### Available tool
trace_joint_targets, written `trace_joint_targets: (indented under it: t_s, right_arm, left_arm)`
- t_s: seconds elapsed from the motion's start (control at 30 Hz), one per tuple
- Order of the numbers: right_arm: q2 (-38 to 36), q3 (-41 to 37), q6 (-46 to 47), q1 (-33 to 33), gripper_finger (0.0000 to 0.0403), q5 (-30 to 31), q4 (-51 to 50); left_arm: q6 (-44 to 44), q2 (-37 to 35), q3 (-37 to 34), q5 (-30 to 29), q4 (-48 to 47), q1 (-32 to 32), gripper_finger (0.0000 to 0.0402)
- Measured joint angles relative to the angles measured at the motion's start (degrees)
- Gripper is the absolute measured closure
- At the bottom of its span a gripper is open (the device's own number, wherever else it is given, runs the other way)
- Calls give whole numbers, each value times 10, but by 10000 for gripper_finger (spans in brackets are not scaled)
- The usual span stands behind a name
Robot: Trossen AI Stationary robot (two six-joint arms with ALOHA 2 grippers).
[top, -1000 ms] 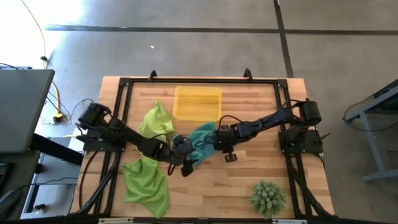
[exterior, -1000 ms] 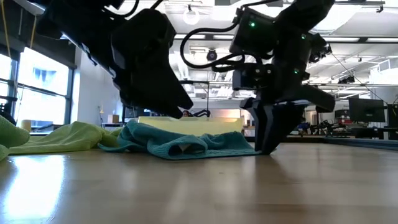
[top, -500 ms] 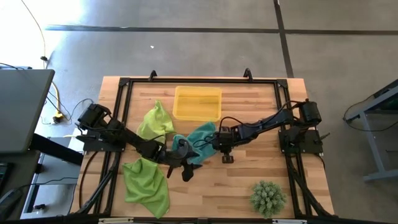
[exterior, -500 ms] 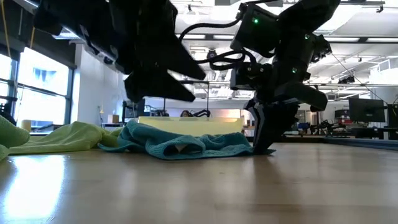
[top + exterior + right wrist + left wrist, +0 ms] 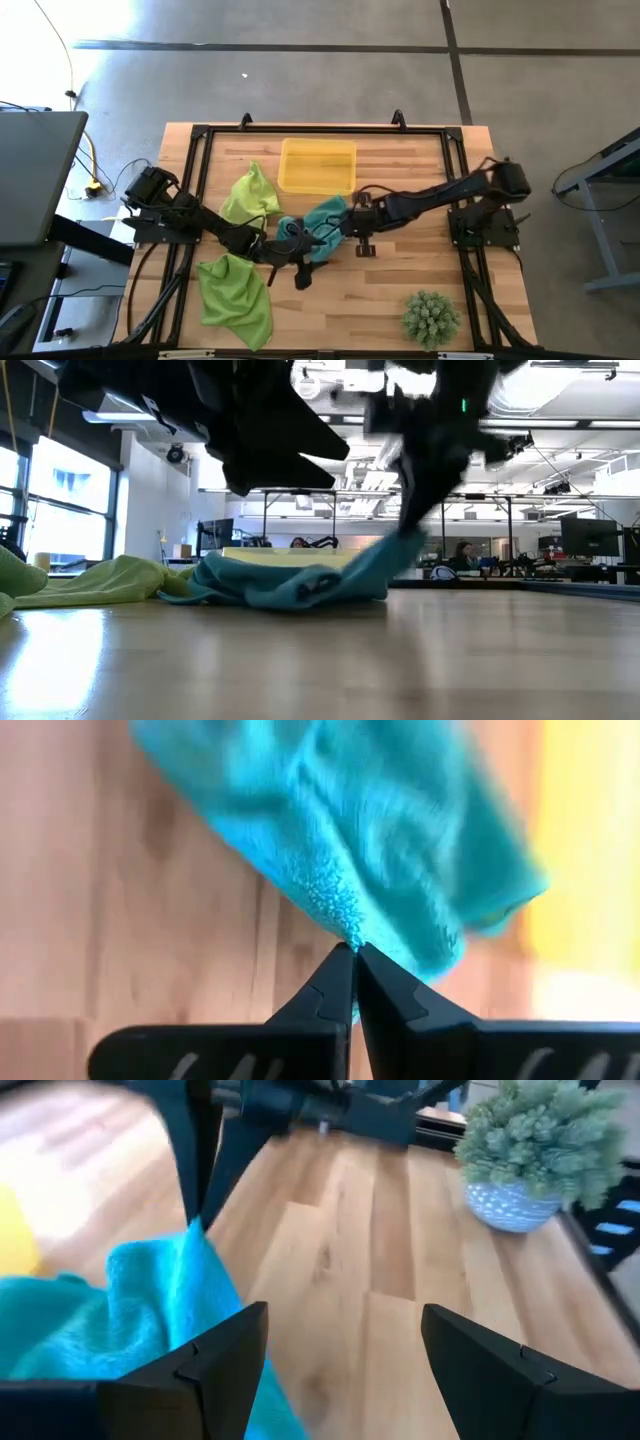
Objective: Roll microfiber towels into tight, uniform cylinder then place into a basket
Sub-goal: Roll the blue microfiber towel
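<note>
Right end effector (image 5: 352,226), seen from above, pinches the crumpled teal microfiber towel (image 5: 318,226) mid-desk, just before the translucent yellow plastic basket (image 5: 317,166). Low view: the corner, flat half a second ago, now hangs lifted. Left end effector (image 5: 345,1355) gapes empty beside it.

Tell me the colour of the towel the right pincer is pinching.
Teal towel, clearest in the right wrist view.

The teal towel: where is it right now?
In the high view the teal towel lies mid-table, just in front of the yellow basket, between both arms. The right claw pinches one corner, lifted off the wood; the left claw is open beside it.
</note>
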Motion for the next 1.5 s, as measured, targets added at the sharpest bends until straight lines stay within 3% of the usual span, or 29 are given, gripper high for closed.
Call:
trace_joint_targets:
  t_s: [0.27, 0.5, 0.83, 1.0, 1.07, 1.17, 1.23, 1.27, 1.4, 1.5]
  right_arm:
    - [-88, 26, -5, 28, 402, 96, 21]
    - [-136, 57, -62, 37, 403, 161, 28]
    - [-188, 96, -123, 28, 403, 217, 30]
    - [-197, 103, -144, 22, 403, 248, 72]
    - [-197, 103, -185, 20, 403, 177, 66]
    - [-197, 103, -282, 21, 403, -15, 27]
    - [-196, 102, -323, 23, 403, -54, 12]
    - [-196, 102, -315, 23, 403, -35, 23]
    - [-196, 102, -162, 20, 403, 178, 92]
    - [-195, 102, -166, 21, 403, 195, 83]
  left_arm:
    - [104, 0, 0, -102, 75, 9, 147]
    - [242, 0, 3, -116, 171, 24, 147]
    - [145, 0, 4, -80, 37, 23, 147]
    - [115, 0, 4, -63, 31, 18, 147]
    - [121, 0, 9, -68, 41, 16, 147]
    - [145, 0, 20, -68, 66, 14, 147]
    - [164, 0, 30, -68, 68, 11, 147]
    - [173, 0, 36, -68, 68, 11, 147]
    - [186, 0, 50, -68, 69, 7, 147]
    - [187, 0, 55, -68, 69, 4, 147]
